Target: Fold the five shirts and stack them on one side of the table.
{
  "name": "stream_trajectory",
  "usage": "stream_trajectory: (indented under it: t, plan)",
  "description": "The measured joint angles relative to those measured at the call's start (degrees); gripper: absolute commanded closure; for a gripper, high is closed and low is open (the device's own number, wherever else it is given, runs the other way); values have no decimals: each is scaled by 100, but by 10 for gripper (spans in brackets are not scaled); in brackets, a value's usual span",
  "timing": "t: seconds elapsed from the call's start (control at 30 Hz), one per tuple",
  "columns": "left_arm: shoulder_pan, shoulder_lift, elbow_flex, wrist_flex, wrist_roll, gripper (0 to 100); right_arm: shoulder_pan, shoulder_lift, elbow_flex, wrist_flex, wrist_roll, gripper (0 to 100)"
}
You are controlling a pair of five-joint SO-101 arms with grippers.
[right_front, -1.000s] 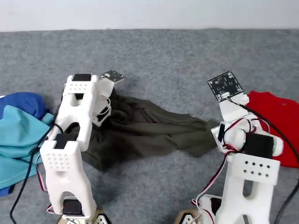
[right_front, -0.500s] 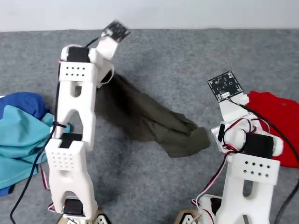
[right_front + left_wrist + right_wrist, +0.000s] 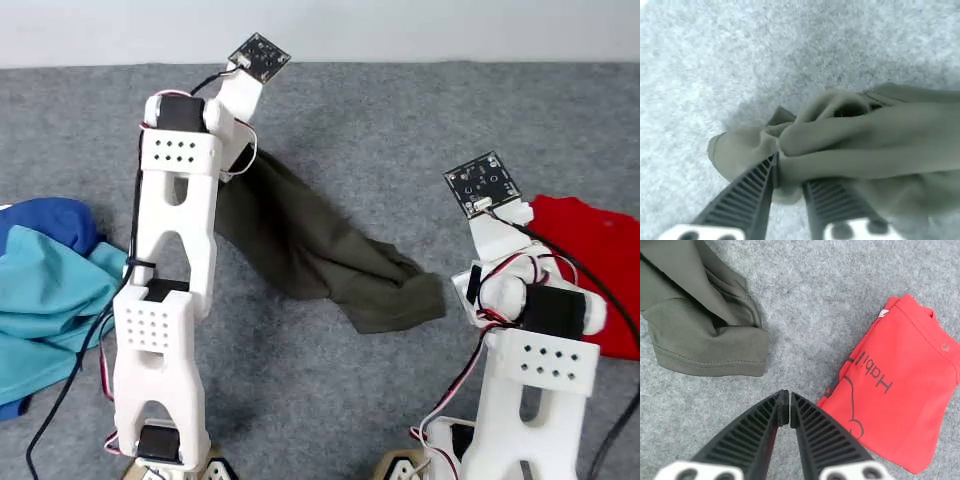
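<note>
An olive shirt (image 3: 320, 250) hangs from my left gripper and trails down to the grey carpet at the centre. My left gripper (image 3: 787, 170) is shut on a bunched edge of the olive shirt (image 3: 840, 145), held up above the carpet. My right gripper (image 3: 786, 407) is shut with nothing in it, hovering over bare carpet between the olive shirt's hem (image 3: 705, 340) and a folded red shirt (image 3: 900, 390). The red shirt (image 3: 590, 260) lies at the right edge. A teal shirt (image 3: 45, 300) and a blue shirt (image 3: 50, 222) are heaped at the left edge.
Grey carpet (image 3: 400, 130) covers the table, with a white wall along the far edge. The right arm's base (image 3: 530, 400) stands near the front right, the left arm's base (image 3: 155, 400) at the front left.
My left arm has risen and swung toward the far edge, lifting the olive shirt's end off the carpet and pulling the cloth into a long diagonal strip. The right arm has stayed still.
</note>
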Motion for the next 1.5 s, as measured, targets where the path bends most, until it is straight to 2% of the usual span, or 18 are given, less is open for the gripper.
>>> stream_trajectory:
  t: [0.13,0.37,0.9,1.1,1.33,1.4,1.5]
  plan:
    - [-79,-9,-246,132,334,834,0,0,0,0,0,990]
    - [-105,-844,202,158,448,819,-9,0,0,0,0,990]
    - [-123,-3648,4062,158,448,824,-9,0,0,0,0,990]
    - [114,-4378,5609,158,448,870,0,0,0,0,0,990]
    - [782,-4633,7332,-756,448,869,-53,0,325,-26,0,987]
    - [800,-4633,7473,-888,475,869,-158,0,519,-105,0,975]
    - [598,-4651,7481,-941,571,869,-422,9,624,-141,0,901]
